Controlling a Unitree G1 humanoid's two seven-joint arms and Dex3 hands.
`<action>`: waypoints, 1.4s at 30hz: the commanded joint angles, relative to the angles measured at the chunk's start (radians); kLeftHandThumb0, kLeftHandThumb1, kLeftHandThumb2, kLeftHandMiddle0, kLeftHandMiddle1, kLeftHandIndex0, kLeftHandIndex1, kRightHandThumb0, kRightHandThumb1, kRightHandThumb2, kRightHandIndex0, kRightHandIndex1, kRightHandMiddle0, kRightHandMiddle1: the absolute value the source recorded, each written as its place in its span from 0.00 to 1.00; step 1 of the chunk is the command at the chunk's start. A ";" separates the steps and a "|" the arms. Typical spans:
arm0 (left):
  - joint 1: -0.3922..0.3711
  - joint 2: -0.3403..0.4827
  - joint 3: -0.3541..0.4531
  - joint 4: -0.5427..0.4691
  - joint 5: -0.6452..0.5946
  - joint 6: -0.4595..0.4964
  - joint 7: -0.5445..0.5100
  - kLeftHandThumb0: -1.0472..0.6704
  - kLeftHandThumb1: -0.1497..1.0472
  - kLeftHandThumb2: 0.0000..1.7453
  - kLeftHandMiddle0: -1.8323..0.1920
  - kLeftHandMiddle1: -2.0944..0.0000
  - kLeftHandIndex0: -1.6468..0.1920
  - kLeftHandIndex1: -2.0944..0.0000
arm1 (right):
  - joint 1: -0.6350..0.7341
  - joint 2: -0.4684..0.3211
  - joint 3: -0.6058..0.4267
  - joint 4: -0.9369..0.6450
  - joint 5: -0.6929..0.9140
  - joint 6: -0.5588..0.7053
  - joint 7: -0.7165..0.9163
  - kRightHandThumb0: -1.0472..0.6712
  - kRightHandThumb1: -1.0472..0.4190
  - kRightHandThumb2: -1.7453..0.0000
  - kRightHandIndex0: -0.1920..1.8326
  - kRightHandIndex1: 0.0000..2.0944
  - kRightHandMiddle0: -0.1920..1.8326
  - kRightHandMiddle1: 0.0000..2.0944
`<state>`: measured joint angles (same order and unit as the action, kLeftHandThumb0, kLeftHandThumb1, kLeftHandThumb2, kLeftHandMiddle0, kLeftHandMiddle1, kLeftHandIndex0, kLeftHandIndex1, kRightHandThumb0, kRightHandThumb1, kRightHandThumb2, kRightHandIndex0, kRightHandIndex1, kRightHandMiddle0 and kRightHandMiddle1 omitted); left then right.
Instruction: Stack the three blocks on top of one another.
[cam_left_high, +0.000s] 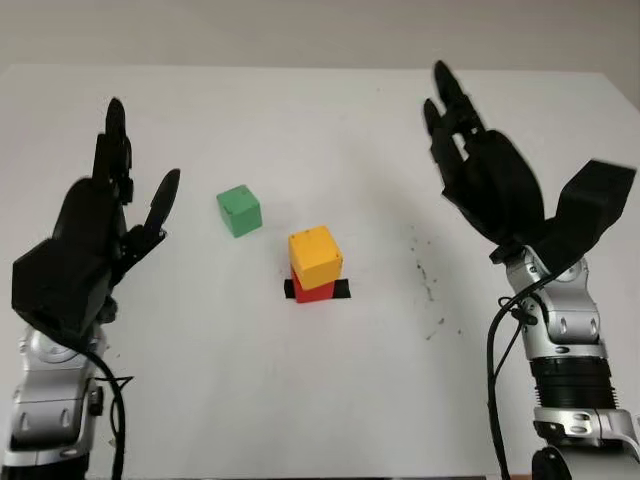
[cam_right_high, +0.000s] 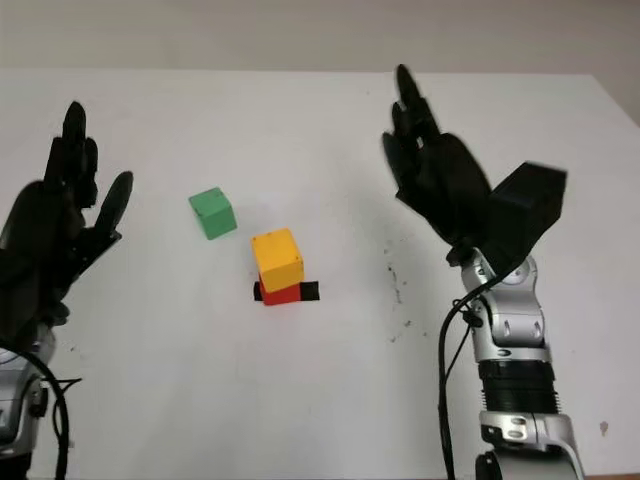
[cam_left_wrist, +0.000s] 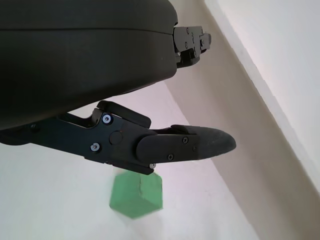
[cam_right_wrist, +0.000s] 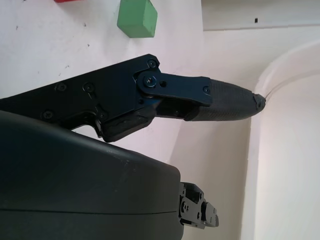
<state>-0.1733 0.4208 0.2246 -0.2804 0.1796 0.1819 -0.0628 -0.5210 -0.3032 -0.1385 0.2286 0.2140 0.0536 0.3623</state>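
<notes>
A yellow block (cam_left_high: 316, 254) sits on top of a red block (cam_left_high: 312, 290) near the middle of the white table (cam_left_high: 330, 400), over a strip of black tape (cam_left_high: 340, 290). A green block (cam_left_high: 239, 211) stands alone on the table, a little to the left and behind the stack; it also appears in the wrist views (cam_left_wrist: 138, 194) (cam_right_wrist: 137, 18). My left hand (cam_left_high: 135, 190) is raised above the table's left side, open and holding nothing. My right hand (cam_left_high: 450, 120) is raised at the right, open too, well away from the blocks.
Small dark specks (cam_left_high: 430, 285) mark the table to the right of the stack. The table's far edge (cam_left_high: 300, 68) meets a pale wall.
</notes>
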 joint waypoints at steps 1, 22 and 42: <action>-0.015 0.033 -0.030 0.004 0.083 0.014 0.024 0.19 1.00 0.10 0.89 0.96 0.91 0.95 | -0.014 -0.011 -0.006 0.021 -0.003 0.003 0.001 0.17 0.00 0.62 0.00 0.00 0.00 0.00; -0.189 0.189 -0.309 0.040 0.410 0.289 -0.302 0.12 0.98 0.03 0.92 0.98 0.89 0.97 | -0.020 0.038 0.028 0.069 -0.068 0.068 -0.099 0.21 0.00 0.58 0.00 0.00 0.00 0.00; -0.314 0.051 -0.438 0.353 0.501 0.265 -0.139 0.08 1.00 0.05 0.89 0.96 0.84 0.95 | 0.000 0.042 0.026 0.050 -0.076 0.030 -0.084 0.21 0.00 0.58 0.00 0.00 0.00 0.00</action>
<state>-0.4632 0.4810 -0.2135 0.0593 0.6787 0.4544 -0.2191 -0.5313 -0.2553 -0.1144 0.2996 0.1400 0.0995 0.2756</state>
